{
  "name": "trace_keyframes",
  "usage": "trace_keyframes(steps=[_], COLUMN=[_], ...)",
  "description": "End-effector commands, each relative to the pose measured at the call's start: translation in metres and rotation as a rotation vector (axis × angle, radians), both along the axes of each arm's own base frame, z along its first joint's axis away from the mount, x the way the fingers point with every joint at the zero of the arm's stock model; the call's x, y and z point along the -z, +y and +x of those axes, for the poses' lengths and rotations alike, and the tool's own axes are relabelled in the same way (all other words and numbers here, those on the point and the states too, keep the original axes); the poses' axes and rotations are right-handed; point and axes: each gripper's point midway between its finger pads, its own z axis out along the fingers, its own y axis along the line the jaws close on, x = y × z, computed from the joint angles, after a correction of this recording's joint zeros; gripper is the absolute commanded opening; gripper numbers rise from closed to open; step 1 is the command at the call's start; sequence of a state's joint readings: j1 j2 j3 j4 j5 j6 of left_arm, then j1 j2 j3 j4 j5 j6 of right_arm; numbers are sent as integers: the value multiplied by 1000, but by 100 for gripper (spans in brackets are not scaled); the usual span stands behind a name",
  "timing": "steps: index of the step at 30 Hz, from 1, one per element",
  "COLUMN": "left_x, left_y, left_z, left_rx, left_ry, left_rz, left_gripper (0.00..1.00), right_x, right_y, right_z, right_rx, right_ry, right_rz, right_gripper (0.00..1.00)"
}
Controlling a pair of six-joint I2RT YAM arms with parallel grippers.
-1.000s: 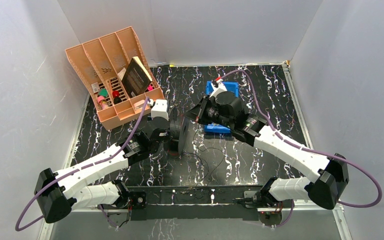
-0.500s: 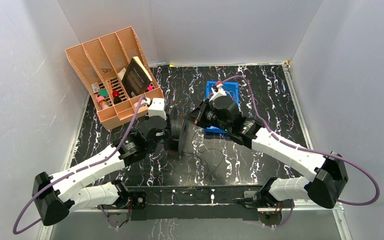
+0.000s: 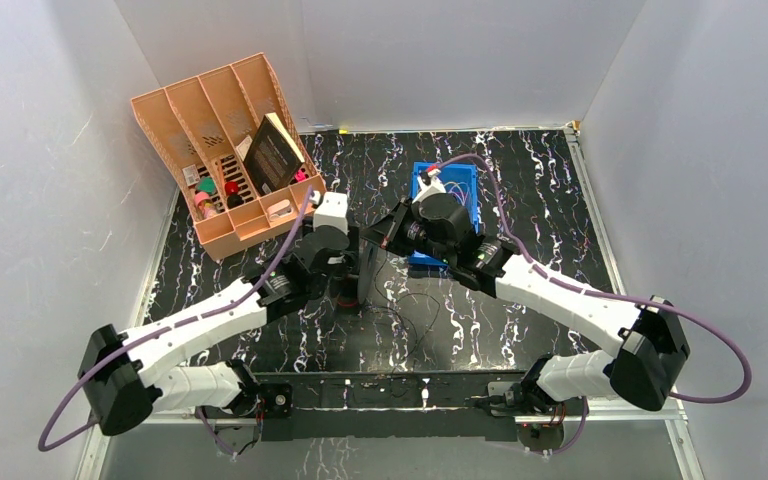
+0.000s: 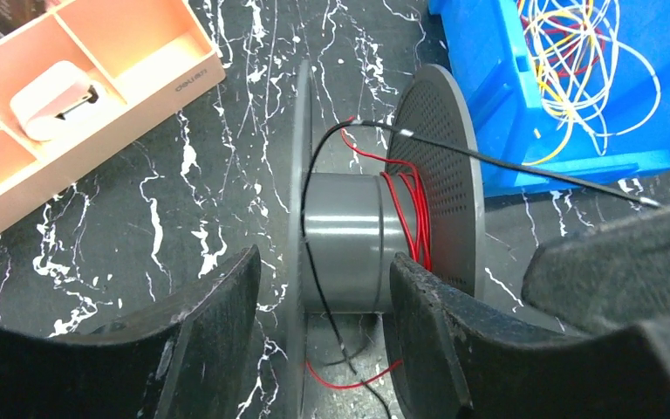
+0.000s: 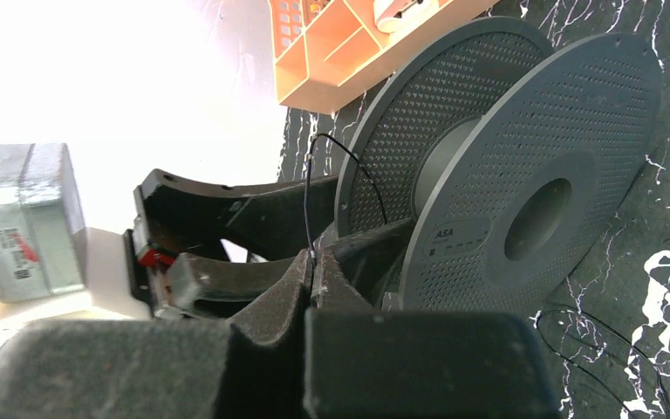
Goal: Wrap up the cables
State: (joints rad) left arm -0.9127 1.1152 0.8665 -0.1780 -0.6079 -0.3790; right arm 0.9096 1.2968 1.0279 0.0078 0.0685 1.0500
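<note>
Left gripper [image 4: 323,266]: jaws are standing apart, straddling the gray spool [image 4: 436,157]'s hub and one flange, not squeezing anything.
Right gripper [image 5: 312,262]: pinching the black cable [image 4: 523,166] tight, just past the spool from the left gripper.
Cables: black one is running slack from the right fingertips over the hub. The red cable [image 4: 414,209] is sitting wound on the hub by the left gripper's right jaw. The rest are lying in the blue bin [image 4: 506,131] near the right gripper.
Risk: spool is balancing on its edge, so it could be tipping or rolling, imo.
Cause: right gripper holding the black line while nothing's clamping the spool. That loose loop could be slipping over a flange too.
Changed: left jaws were nearly closed a second ago and are open now, and the right gripper is sitting closer to the spool.
</note>
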Motion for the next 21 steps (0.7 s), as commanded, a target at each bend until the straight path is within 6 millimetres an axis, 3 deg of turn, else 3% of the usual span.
trace_keyframes(steps=[1,5,21], left_x=[-12,-1,3], left_y=[-14,-14,-11], left_z=[14,21,19], left_rx=[29,24,36], left_ry=[-26,7,23], left_rz=[-7,10,20], left_gripper=[53,45,19], right_x=[-16,-16,-17], right_y=[2,-1,-7], right_z=[5,6,9], right_rx=[29,45,82], right_ry=[-35,-39,-44], right_rz=[68,66,74], right_gripper=[0,0,0])
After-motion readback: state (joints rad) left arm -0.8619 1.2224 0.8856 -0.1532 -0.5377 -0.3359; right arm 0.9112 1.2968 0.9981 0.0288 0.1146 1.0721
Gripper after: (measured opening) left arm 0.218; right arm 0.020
